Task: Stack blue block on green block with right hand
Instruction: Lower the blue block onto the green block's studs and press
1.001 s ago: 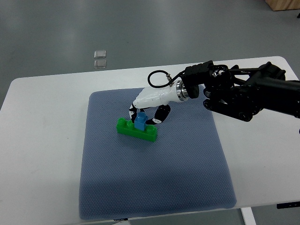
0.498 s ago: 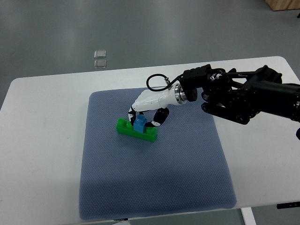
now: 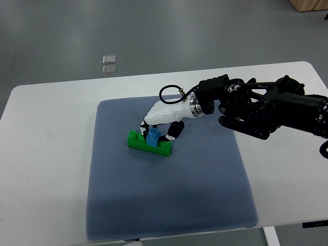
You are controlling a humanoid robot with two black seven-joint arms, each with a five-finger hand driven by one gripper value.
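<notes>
A long green block (image 3: 148, 145) lies on the blue-grey mat (image 3: 169, 205), left of its middle. A small blue block (image 3: 152, 136) sits on top of the green one, near its centre. My right hand (image 3: 156, 129), white with black joints, reaches in from the right on a black arm (image 3: 266, 107). Its fingers curl down around the blue block, thumb on the right side, other fingers at the back left. The left arm does not show.
The mat covers the middle of a white table (image 3: 46, 133). Two small clear squares (image 3: 109, 64) lie on the grey floor beyond the table's far edge. A wooden corner (image 3: 307, 5) shows at the top right.
My right hand has lowered slightly, bringing the blue block down onto the green block. The forearm followed.
</notes>
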